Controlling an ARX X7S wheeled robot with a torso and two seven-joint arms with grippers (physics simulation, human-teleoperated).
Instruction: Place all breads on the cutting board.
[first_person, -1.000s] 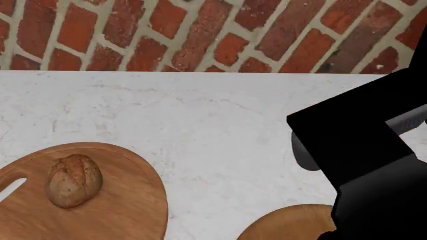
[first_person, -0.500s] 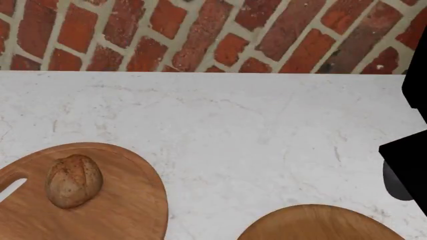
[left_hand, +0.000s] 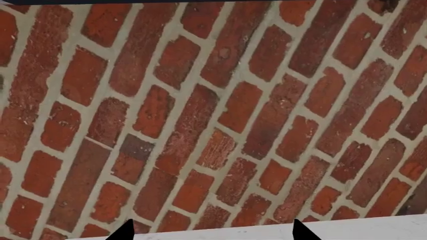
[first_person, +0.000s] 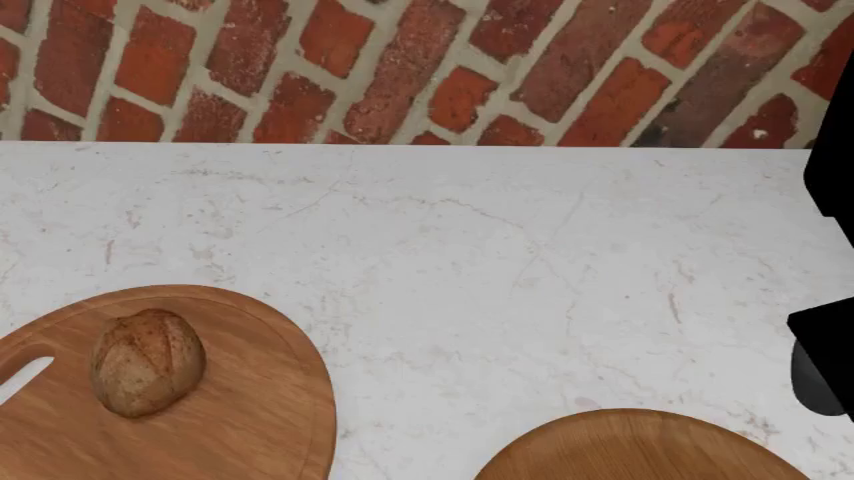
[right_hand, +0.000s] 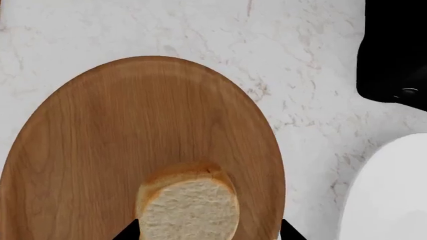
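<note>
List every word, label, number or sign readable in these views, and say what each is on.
None. No text, label, brand or number shows on the roll, the cutting board, the loaf chunk, the wooden plate, the white plate, the marble counter or the brick wall.

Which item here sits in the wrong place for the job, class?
The pale loaf lies on the rimmed wooden plate, beside a white plate, not on the cutting board, where the dark roll already rests. Nothing looks spilled or damaged. The right hand hovers over the loaf.
</note>
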